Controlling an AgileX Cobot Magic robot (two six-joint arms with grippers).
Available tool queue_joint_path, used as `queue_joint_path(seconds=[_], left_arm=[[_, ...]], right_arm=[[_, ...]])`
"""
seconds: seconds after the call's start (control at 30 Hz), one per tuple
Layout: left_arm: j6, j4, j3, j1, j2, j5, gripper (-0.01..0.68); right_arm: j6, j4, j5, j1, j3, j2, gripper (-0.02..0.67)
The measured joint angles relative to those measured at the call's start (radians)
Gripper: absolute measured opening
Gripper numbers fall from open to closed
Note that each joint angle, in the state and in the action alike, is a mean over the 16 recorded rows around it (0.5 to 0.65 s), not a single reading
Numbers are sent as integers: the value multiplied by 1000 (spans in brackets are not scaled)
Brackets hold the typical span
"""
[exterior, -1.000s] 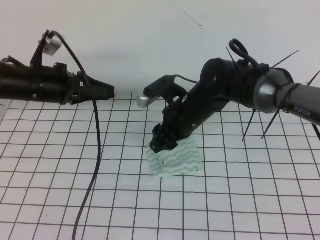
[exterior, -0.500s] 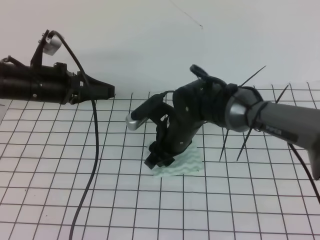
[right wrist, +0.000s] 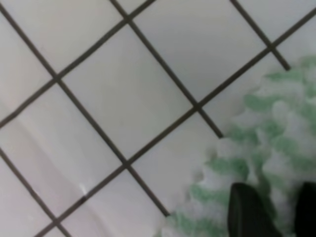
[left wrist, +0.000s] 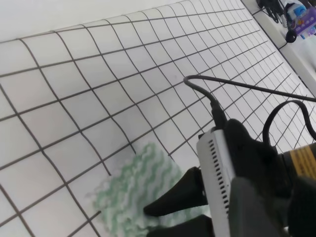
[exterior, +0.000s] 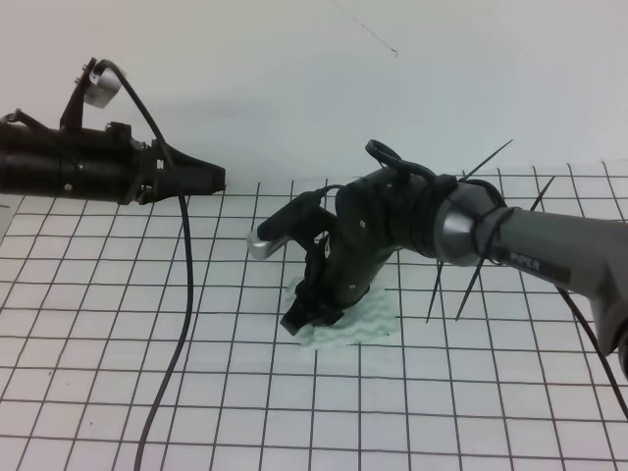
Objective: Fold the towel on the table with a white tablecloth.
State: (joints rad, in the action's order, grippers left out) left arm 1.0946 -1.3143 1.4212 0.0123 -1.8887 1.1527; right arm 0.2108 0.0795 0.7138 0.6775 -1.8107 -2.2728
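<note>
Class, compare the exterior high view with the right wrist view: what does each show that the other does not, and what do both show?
Only the exterior high view shows the left gripper held above the table, away from the towel, both arms, and the wall. Only the right wrist view shows the right gripper's fingertips close up, down on the towel. Both show the striped towel on the gridded tablecloth.

Plain white wall (exterior: pixel 294 88) behind

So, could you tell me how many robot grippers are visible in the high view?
2. The left gripper hangs above the table at the left; the right gripper is down on the towel near the middle.
</note>
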Motion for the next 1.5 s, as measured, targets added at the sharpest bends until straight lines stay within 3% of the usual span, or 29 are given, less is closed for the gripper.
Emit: queue_joint_path(seconds=[0.23, 0.53, 0.77, 1.13, 1.5], left_arm=[[-4, -1, 0, 0, 0, 2, 176], [-9, 0, 0, 0, 0, 5, 176], [3, 9, 0, -17, 0, 22, 176], [-19, 117, 0, -173, -2, -28, 176], [-63, 208, 0, -328, -69, -146, 176]], right_arm=[[-2, 3, 12, 0, -39, -4, 137], [-10, -5, 27, -1, -67, -8, 136], [-63, -105, 81, -13, -66, 19, 124], [-138, -237, 163, -73, -14, 114, 29], [16, 81, 130, -176, 115, 164, -3]])
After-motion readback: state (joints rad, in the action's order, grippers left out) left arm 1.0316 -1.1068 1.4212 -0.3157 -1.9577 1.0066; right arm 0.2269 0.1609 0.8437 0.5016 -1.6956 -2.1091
